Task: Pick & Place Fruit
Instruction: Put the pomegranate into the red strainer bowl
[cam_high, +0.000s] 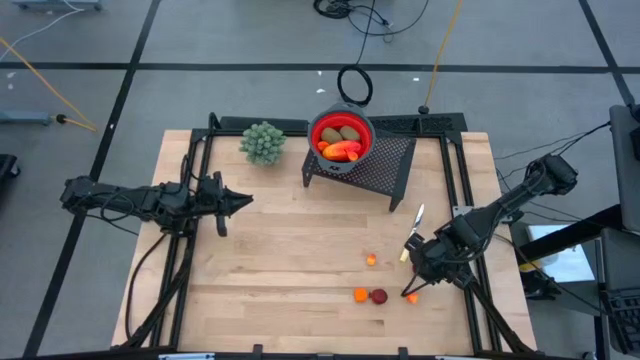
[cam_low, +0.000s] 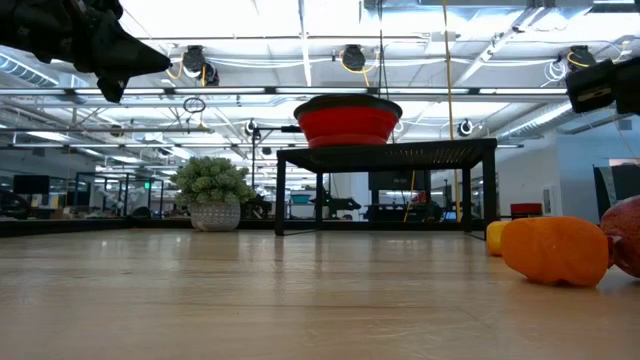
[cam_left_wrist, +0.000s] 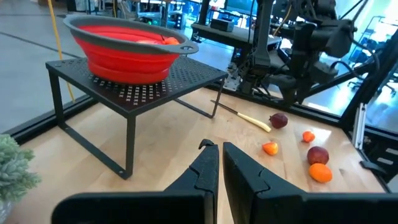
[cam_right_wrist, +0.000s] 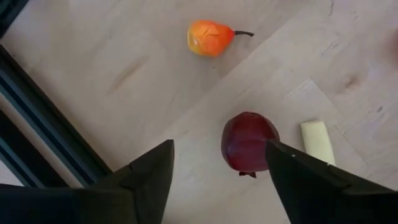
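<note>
My right pincer (cam_right_wrist: 214, 165) stands released over a round, glossy dark-red toy fruit (cam_right_wrist: 250, 142) lying on the wooden tabletop (cam_right_wrist: 124, 68), between its fingers. A small orange pear-shaped piece (cam_right_wrist: 209, 37) lies near; my left pincer (cam_left_wrist: 219, 163) is clenched, empty.

**Objects on the desk outside the task**

Wooden desk (cam_high: 280, 270) bordered by a black frame. Green bushy plant ball (cam_high: 262, 142) near the far edge. Beside it, a black perforated metal stand (cam_high: 385, 165) carries a red bowl (cam_high: 325, 128). A knife (cam_high: 413, 228) with a pale handle lies near the stand.
</note>
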